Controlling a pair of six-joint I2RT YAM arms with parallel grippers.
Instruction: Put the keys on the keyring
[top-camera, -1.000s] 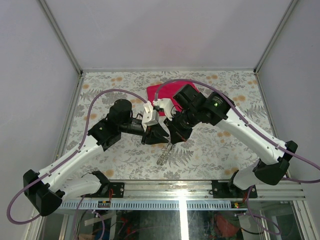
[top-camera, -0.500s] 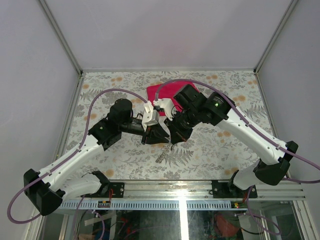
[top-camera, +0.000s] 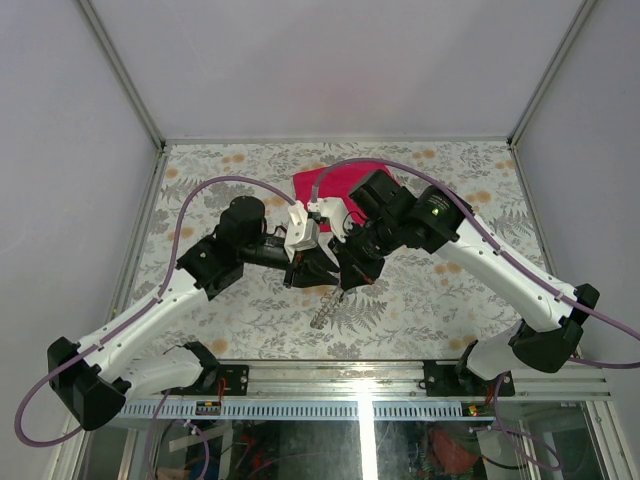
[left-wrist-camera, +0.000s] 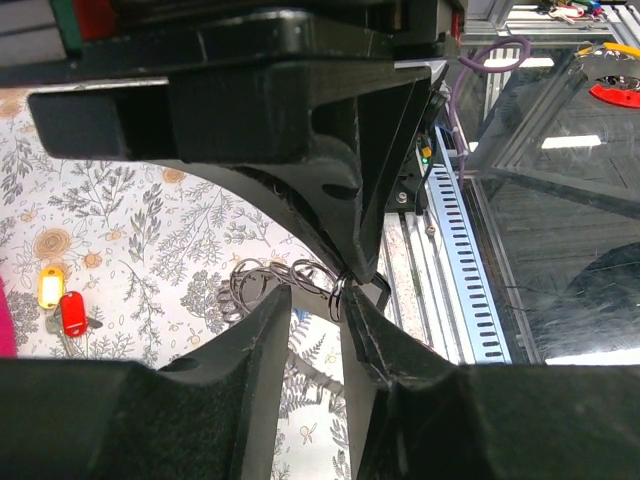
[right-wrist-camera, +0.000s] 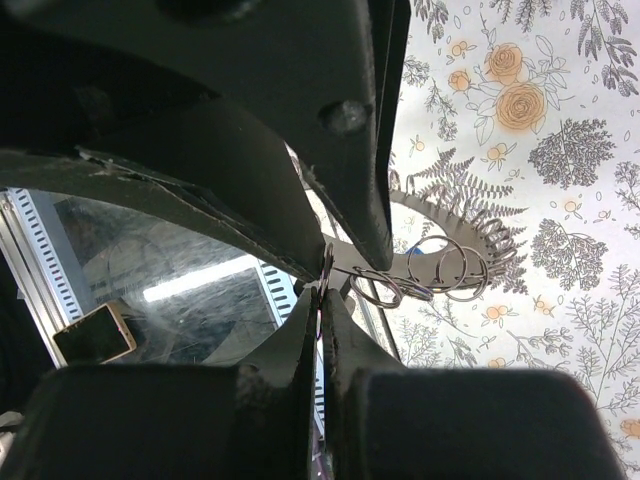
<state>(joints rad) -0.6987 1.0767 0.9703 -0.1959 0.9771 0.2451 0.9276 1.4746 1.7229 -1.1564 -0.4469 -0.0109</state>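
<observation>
The keyring is a bunch of linked shiny silver rings hanging over the middle of the table, where both grippers meet. My right gripper is shut on the edge of one ring, and the other rings trail off to the right. My left gripper faces it with its jaws a narrow gap apart. One ring stands edge-on against its right fingertip, and more rings lie just past the tips. Keys with a yellow and a red tag lie on the table cover to the left. From above, both grippers nearly touch.
A pink cloth lies behind the grippers on the flowered table cover. The slotted metal rail and the arm bases line the near edge. Purple cables loop over both arms. Grey walls close in the sides and back.
The hanging rings have swung slightly to the left. The right wrist has shifted a little. Both grippers stay together at the same spot.
</observation>
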